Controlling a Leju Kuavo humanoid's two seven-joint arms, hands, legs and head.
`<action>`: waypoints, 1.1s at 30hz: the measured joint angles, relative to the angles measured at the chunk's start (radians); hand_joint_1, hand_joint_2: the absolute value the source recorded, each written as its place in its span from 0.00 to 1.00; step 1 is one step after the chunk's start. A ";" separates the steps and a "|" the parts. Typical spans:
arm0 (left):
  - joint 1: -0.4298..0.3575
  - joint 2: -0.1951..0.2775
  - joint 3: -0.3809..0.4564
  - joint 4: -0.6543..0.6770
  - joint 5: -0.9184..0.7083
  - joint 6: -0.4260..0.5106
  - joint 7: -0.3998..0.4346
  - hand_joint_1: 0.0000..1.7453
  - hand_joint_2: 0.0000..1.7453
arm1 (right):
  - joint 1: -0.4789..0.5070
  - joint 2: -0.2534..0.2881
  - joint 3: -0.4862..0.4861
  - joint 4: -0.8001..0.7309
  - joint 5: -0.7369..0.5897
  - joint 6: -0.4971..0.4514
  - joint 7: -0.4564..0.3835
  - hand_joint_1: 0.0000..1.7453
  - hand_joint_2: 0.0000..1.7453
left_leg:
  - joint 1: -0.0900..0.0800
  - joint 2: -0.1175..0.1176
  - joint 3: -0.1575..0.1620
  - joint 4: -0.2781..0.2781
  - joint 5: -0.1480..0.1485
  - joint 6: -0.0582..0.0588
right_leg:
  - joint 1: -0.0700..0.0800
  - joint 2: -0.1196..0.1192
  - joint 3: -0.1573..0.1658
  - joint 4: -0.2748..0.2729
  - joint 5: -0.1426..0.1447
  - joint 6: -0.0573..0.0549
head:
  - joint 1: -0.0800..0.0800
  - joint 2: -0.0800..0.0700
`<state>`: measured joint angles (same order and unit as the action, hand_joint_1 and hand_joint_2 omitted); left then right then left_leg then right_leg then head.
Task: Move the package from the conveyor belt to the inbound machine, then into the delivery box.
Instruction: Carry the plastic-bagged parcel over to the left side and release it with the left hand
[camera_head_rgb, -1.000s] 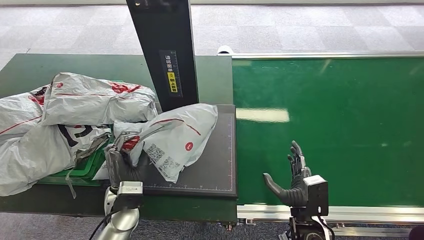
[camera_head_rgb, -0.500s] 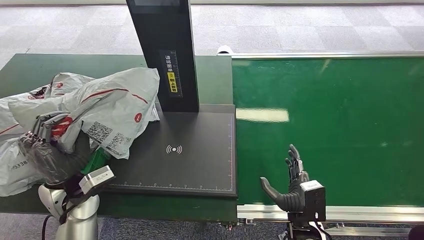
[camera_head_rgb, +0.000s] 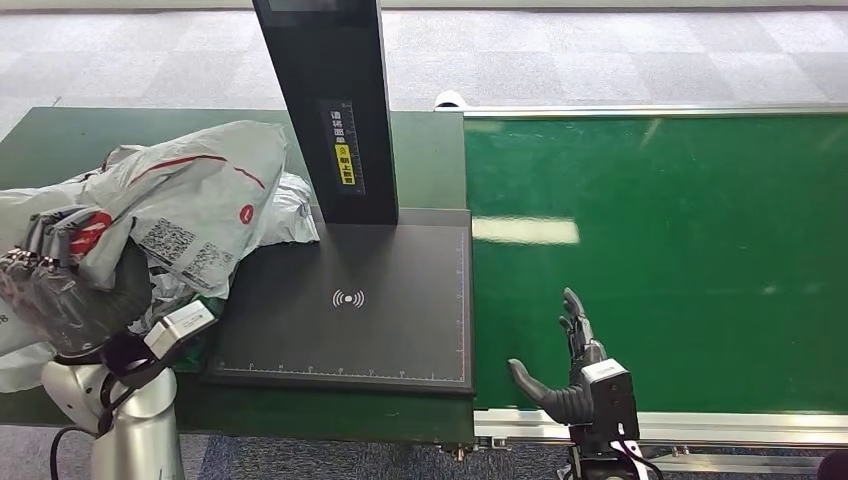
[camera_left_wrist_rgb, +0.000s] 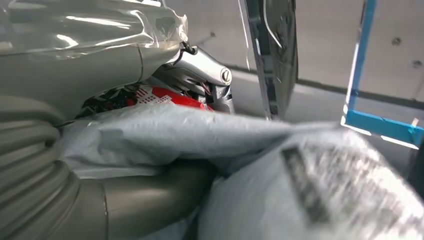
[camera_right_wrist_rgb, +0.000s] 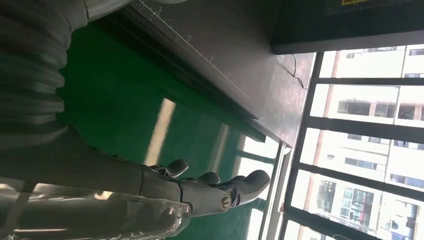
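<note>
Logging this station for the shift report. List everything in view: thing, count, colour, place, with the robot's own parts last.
held package: one, grey with red marks and a code label, lifted over the pile at the left.
other packages: several, exact count unclear, grey, heaped at the table's left end.
delivery box: one, green, mostly hidden under the pile.
inbound machine: one, black pad with a black post, mid table, nothing on the pad.
conveyor belt: one, green, at the right, bare.
table: one, dark green.
left hand: grips the held package.
right hand: fingers apart, over the belt's near edge.
</note>
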<state>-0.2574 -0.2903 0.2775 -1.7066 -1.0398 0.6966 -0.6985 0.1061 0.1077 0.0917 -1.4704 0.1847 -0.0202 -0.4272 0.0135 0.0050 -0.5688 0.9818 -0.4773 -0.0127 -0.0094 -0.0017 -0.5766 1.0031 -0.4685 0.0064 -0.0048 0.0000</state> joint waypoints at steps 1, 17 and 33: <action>-0.015 -0.001 0.017 0.003 -0.007 0.000 0.000 1.00 0.00 | 0.001 0.001 0.000 -0.001 0.006 0.000 0.000 0.00 1.00 | 0.000 0.000 0.000 0.000 0.000 0.000 | 0.000 0.000 0.000 0.000 0.000 0.000 | 0.000 0.000; -0.329 0.128 0.057 0.665 -0.483 -0.027 0.729 1.00 1.00 | 0.062 0.002 -0.039 -0.093 0.052 0.030 0.013 0.00 1.00 | 0.000 0.000 0.001 0.000 0.000 0.000 | 0.000 0.000 0.000 0.000 0.001 0.000 | 0.000 0.000; -0.387 0.226 -0.090 0.828 -0.485 -0.063 0.868 0.00 0.00 | 0.057 0.000 -0.032 -0.125 0.057 0.030 0.047 0.00 1.00 | 0.000 0.000 0.001 0.000 0.000 0.000 | 0.000 0.001 0.001 0.000 0.001 0.000 | 0.000 0.000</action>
<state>-0.6443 -0.0642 0.1875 -0.8789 -1.5244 0.6339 0.1691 0.1629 0.1079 0.0594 -1.5950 0.2418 0.0100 -0.3805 0.0134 0.0054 -0.5676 0.9820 -0.4769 -0.0128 -0.0095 -0.0008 -0.5756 1.0033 -0.4680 0.0064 -0.0047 -0.0002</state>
